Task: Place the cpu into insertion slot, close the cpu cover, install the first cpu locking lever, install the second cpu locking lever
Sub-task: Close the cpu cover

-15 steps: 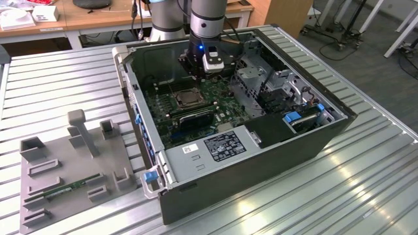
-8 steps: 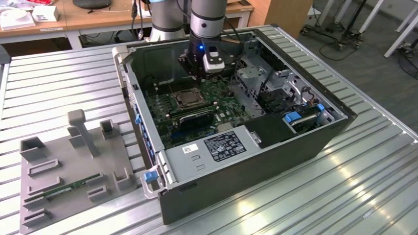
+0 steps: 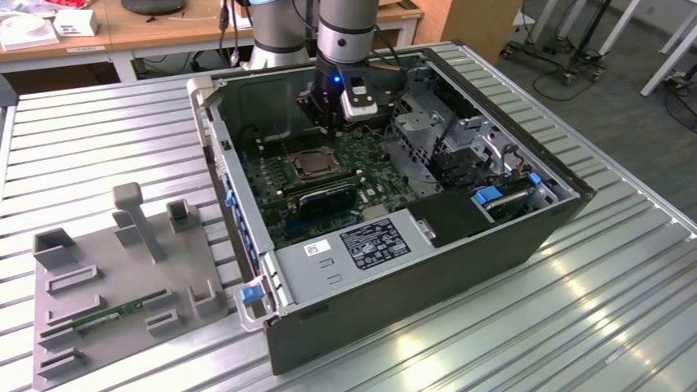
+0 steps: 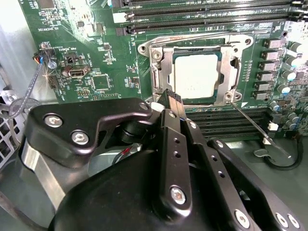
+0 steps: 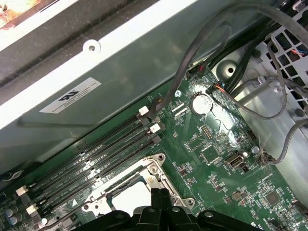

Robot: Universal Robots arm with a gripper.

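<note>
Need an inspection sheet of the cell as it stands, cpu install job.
Surface: ribbed metal table carrying an open computer case.
Job's things: cpu seated, cpu cover down around it; one thin locking lever juts out and looks unlatched.
Clutter: grey fixture tray beside the case, green memory stick in it.
Grippers: claw low over the motherboard, at the cover's corner.
Cables: grey cables arc over the board's edge.
Surroundings: wooden desks behind the table.

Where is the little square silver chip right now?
In the second wrist view, the cpu sits in the insertion slot on the green motherboard, framed by the silvery cpu cover, between rows of long memory slots.
</note>
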